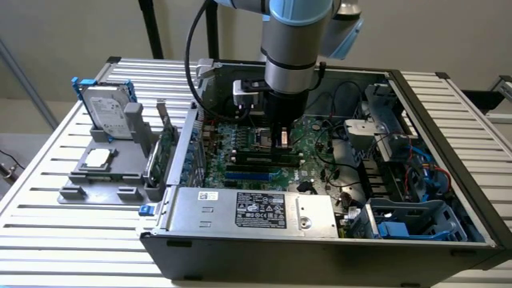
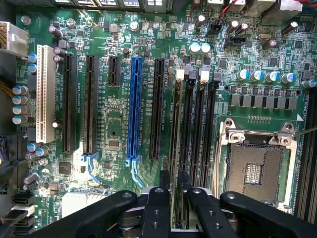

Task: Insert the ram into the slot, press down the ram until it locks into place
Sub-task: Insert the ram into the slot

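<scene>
My gripper [image 1: 282,143] reaches down into the open computer case, low over the green motherboard [image 1: 240,174]. In the wrist view its black fingers [image 2: 156,206] sit close together, shut on the ram [image 2: 175,134]. The ram shows edge-on as a thin dark strip. It stands along the slot [image 2: 178,82], the memory socket nearest the black expansion sockets, which has a white latch at its far end. Three more alike black sockets [image 2: 212,129] lie parallel beside it. Whether the ram is seated fully in the slot is hidden by the fingers.
A blue connector [image 2: 133,104] lies among the black expansion sockets and a white one [image 2: 45,94] beyond them. The open CPU socket [image 2: 257,168] is on the other side. A power supply [image 1: 248,210], cables and a drive cage [image 1: 416,219] crowd the case; a hard drive [image 1: 108,111] stands outside.
</scene>
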You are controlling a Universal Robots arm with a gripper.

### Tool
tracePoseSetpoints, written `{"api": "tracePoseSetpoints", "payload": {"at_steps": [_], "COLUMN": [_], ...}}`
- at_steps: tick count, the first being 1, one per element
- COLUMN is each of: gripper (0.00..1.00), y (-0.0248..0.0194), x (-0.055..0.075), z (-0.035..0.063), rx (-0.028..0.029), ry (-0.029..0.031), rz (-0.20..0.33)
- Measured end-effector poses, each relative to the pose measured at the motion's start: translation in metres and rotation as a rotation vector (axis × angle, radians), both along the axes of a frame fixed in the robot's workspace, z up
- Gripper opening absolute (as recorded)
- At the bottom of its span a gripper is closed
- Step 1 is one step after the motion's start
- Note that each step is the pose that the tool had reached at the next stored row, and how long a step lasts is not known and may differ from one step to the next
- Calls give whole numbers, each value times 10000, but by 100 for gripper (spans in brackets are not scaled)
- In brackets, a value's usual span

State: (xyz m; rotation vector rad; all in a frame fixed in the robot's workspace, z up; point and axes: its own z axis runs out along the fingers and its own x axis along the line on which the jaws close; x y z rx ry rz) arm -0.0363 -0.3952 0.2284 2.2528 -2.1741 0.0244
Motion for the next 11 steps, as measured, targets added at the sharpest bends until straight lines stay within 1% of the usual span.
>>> {"api": "tracePoseSetpoints", "payload": {"at_steps": [3,5,9,10,11], "gripper": [22,22,20,13,11], "y": [0,0,0,0,0], "x": [-1,-10,-51,-58,-66], "z": [131,193,223,224,225], "rx": [0,2,15,23,27], "ry": [1,6,28,35,38], "rz": [1,0,0,0,0]}}
